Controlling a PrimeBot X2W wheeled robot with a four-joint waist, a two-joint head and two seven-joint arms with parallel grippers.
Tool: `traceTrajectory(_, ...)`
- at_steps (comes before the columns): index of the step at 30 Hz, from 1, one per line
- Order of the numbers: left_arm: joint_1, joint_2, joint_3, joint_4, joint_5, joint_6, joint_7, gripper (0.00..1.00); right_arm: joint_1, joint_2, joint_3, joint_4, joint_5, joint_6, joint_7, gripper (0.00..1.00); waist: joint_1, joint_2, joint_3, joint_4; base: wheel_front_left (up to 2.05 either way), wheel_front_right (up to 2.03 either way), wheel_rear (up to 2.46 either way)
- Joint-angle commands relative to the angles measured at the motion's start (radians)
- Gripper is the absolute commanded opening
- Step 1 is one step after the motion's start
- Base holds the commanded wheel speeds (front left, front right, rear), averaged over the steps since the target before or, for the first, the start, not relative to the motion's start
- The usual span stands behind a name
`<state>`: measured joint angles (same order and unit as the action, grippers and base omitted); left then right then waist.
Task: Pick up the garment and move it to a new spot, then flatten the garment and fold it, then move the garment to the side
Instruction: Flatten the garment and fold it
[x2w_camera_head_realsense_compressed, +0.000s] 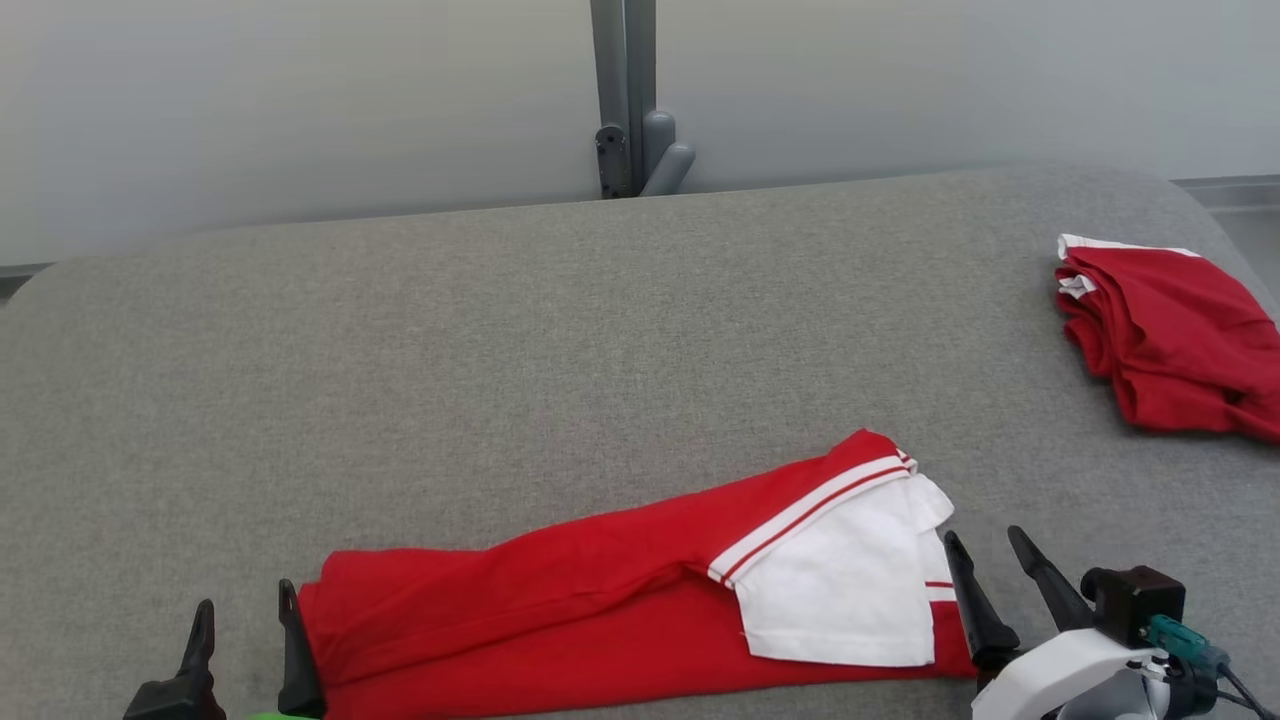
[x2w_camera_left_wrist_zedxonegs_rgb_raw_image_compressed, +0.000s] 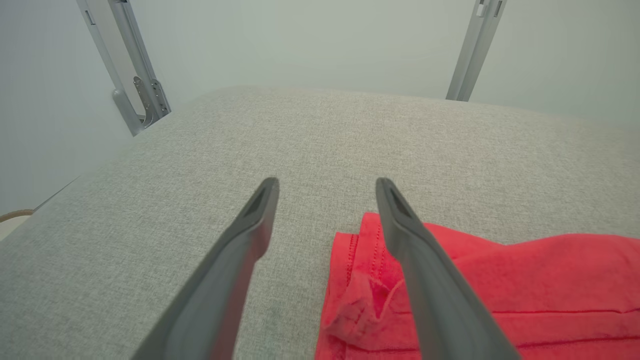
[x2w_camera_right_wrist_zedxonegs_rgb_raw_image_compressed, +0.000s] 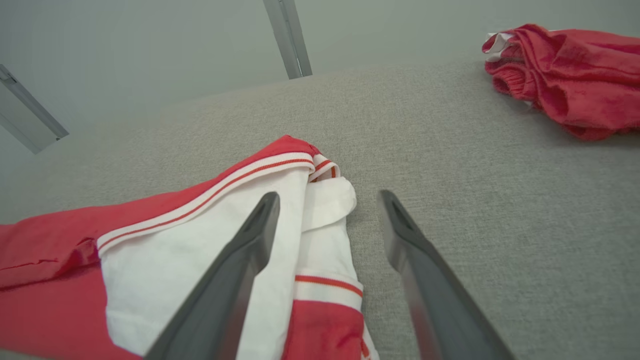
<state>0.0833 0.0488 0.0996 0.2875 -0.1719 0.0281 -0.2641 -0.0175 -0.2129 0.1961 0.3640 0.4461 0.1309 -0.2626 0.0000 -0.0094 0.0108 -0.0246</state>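
Grey woven surface (x2w_camera_head_realsense_compressed: 500, 330), padded-looking and rounded at the far corners, with a pale blank wall behind. One grey metal post (x2w_camera_head_realsense_compressed: 624, 90) stands at the far edge, about centre. Garment (x2w_camera_head_realsense_compressed: 550, 610) lies along the near edge as a long low band, mostly red, laid over itself lengthwise. Its white panel (x2w_camera_head_realsense_compressed: 840, 600) with red-and-white striped trim sits at the right end, part folded back on the red. Left gripper (x2w_camera_head_realsense_compressed: 246, 595) is at the garment's left end with its fingers spread wide and nothing between them. From the left wrist view, one finger is over the stitched red hem corner and the other over bare grey cloth. Whether the finger touches the hem, cannot tell. Right gripper (x2w_camera_head_realsense_compressed: 983, 534) is at the garment's right end, likewise wide apart and holding nothing. From the right wrist view, one finger crosses the white panel and the other is over bare surface just beside the cloth's edge. Second red garment (x2w_camera_head_realsense_compressed: 1170, 340), crumpled, white showing at its edge, sits at the far right of the surface, well apart from the first.
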Motion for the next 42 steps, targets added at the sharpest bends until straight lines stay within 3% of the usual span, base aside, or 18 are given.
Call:
traceTrajectory(1,0.011,0.004,-0.011,-0.011,0.008,0.003,0.000,1.00,-0.025,0.013,-0.010,0.023,-0.030,-0.001,-0.003,1.00,0.0000,0.0094,0.016,0.023,0.00,0.00,0.00)
traceTrajectory(5,0.000,0.004,-0.030,-0.010,0.005,0.003,0.000,1.00,-0.064,0.030,-0.024,0.077,-0.068,-0.001,-0.003,1.00,0.0000,0.0094,0.034,0.047,0.00,0.00,0.00)
traceTrajectory(14,-0.024,0.004,-0.049,-0.006,-0.002,0.007,0.000,1.00,-0.183,0.062,-0.058,0.330,-0.123,-0.001,0.015,1.00,0.0000,0.0094,0.065,0.115,0.00,0.00,0.00)
traceTrajectory(22,-0.033,0.004,-0.052,-0.012,-0.007,0.006,0.000,1.00,-0.207,0.109,-0.073,0.501,-0.087,-0.001,0.054,1.00,0.0000,0.0094,0.079,0.134,0.00,0.00,0.00)
traceTrajectory(23,-0.035,0.004,-0.053,-0.014,-0.008,0.005,0.000,1.00,-0.208,0.116,-0.061,0.509,-0.072,-0.001,0.062,0.93,0.0000,0.0094,0.082,0.135,0.00,0.00,0.00)
traceTrajectory(25,-0.036,0.004,-0.055,-0.014,-0.009,0.003,0.000,1.00,-0.212,0.127,-0.031,0.514,-0.037,0.001,0.066,0.00,0.0000,0.0094,0.086,0.136,0.00,0.00,0.00)
traceTrajectory(30,-0.042,0.004,-0.060,-0.019,-0.008,0.006,0.000,1.00,-0.225,0.092,-0.019,0.505,0.028,-0.002,0.036,0.00,0.0000,0.0094,0.093,0.134,0.00,0.00,0.00)
traceTrajectory(38,-0.036,0.004,-0.068,-0.019,-0.010,-0.002,0.000,1.00,-0.236,0.015,-0.143,0.502,0.055,-0.007,0.001,0.00,0.0000,0.0094,0.095,0.108,0.00,0.00,0.00)
traceTrajectory(42,-0.036,0.004,-0.075,-0.013,-0.014,-0.007,0.000,1.00,-0.222,-0.003,-0.190,0.427,0.027,-0.002,-0.001,0.00,0.0000,0.0094,0.094,0.076,0.00,0.00,0.00)
